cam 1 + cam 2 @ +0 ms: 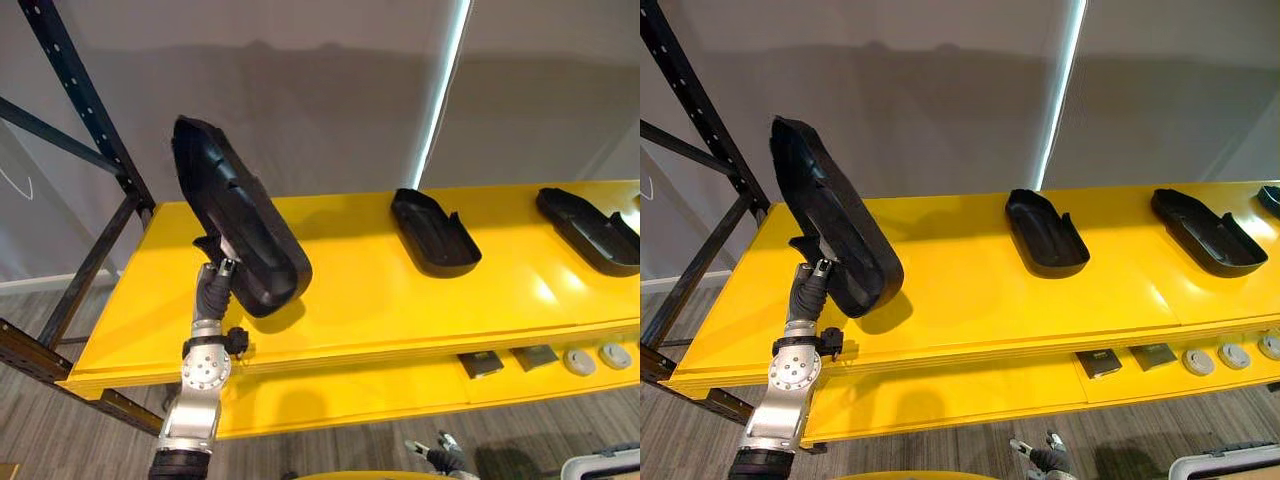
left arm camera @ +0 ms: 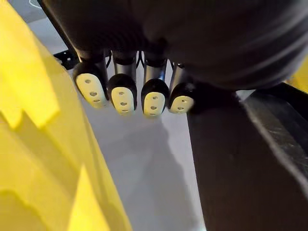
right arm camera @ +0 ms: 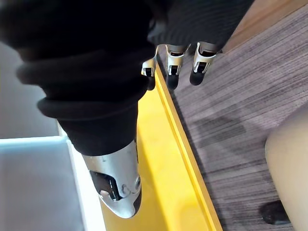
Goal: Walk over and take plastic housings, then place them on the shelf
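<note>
My left hand (image 1: 215,272) holds a long black plastic housing (image 1: 240,220) tilted up on end above the left part of the yellow shelf (image 1: 380,300). In the left wrist view its fingers (image 2: 122,94) are curled beside the dark housing (image 2: 240,163). Two more black housings lie flat on the shelf, one in the middle (image 1: 435,232) and one at the right (image 1: 590,230). My right hand (image 1: 440,455) hangs low in front of the shelf, over the floor, with its fingers (image 3: 168,72) relaxed and holding nothing.
A lower yellow shelf carries dark square parts (image 1: 480,365) and grey round discs (image 1: 580,360) at the right. A dark blue rack upright (image 1: 85,100) with braces stands at the shelf's left end. A grey wall closes the back. A white bin corner (image 1: 600,468) shows below right.
</note>
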